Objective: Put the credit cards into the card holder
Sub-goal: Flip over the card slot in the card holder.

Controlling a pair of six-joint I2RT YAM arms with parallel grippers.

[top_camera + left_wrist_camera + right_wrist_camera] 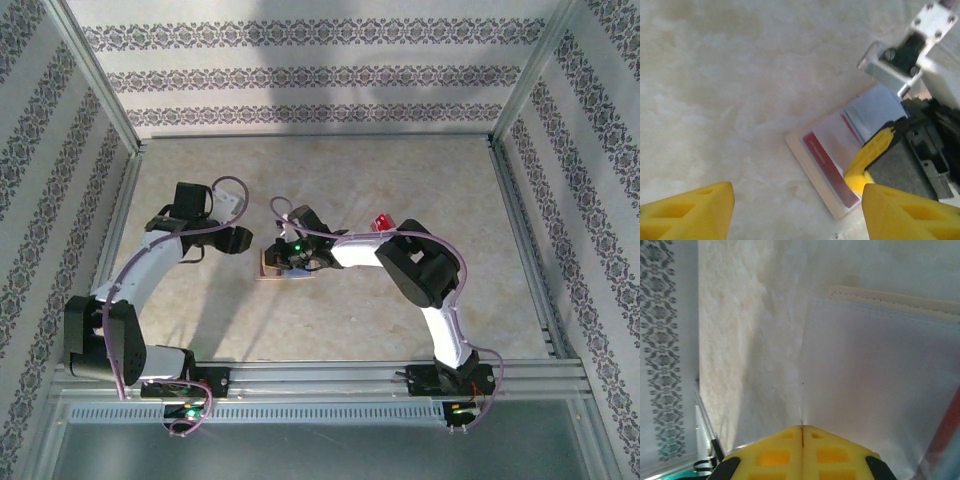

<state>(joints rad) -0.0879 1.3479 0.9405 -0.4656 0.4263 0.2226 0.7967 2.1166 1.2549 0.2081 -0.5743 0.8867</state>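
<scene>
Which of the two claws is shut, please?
The right claw, its yellow fingertips pressed together over the card holder; the left claw has its fingers spread wide apart.

The right pincer (860, 172) hides part of the card holder (832, 131); print on the red card (825, 162) is blurred.

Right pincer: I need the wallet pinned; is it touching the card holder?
Not touching: left wrist view shows the right pincer tilted just above the open card holder.
</scene>
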